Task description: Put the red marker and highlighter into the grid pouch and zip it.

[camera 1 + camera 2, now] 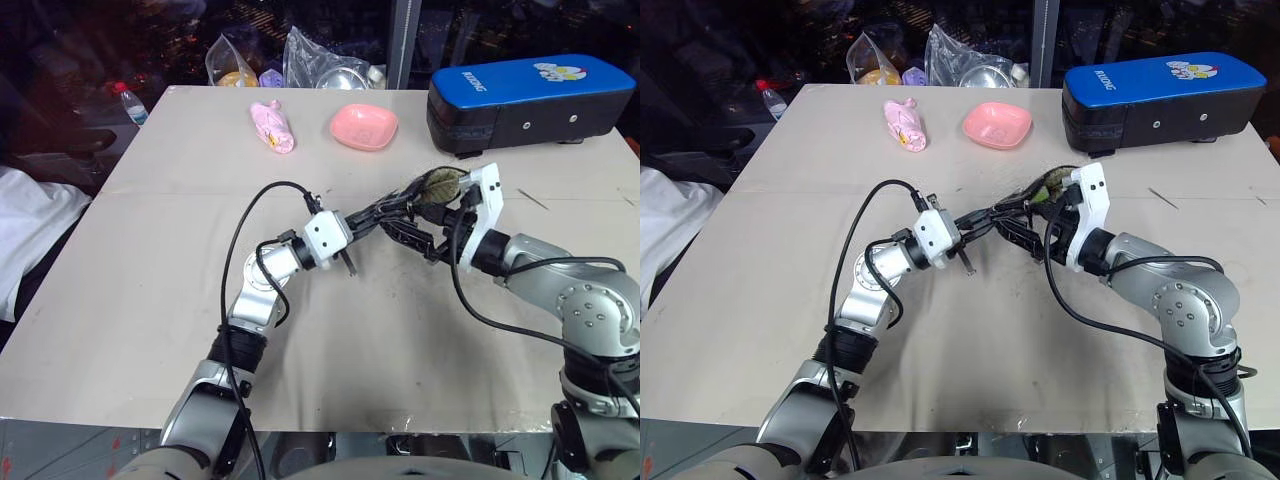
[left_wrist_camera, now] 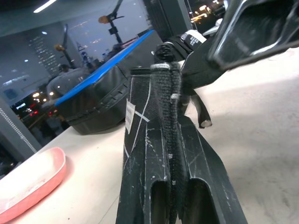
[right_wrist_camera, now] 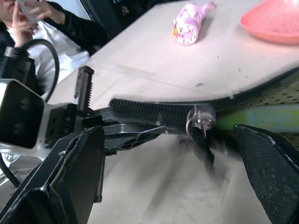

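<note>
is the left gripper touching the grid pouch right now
Touching. In the left wrist view the left gripper is shut on the edge of the grid pouch, the fabric pinched between its two fingers.

Even, fairly bright light falls on the pale table (image 1: pixel 150 300) from above, giving only soft, short shadows under the arms, while the surroundings beyond its far edge stay dark with small points of light and glints on the plastic bags (image 1: pixel 325 60). The left wrist view is sharp on the near fingers (image 2: pixel 205 172) but the background is soft, with reflected lamps. In the right wrist view the zipper pull (image 3: pixel 201 122) looks smeared, probably by motion, and the near fingers (image 3: pixel 70 177) are sharp.
</note>
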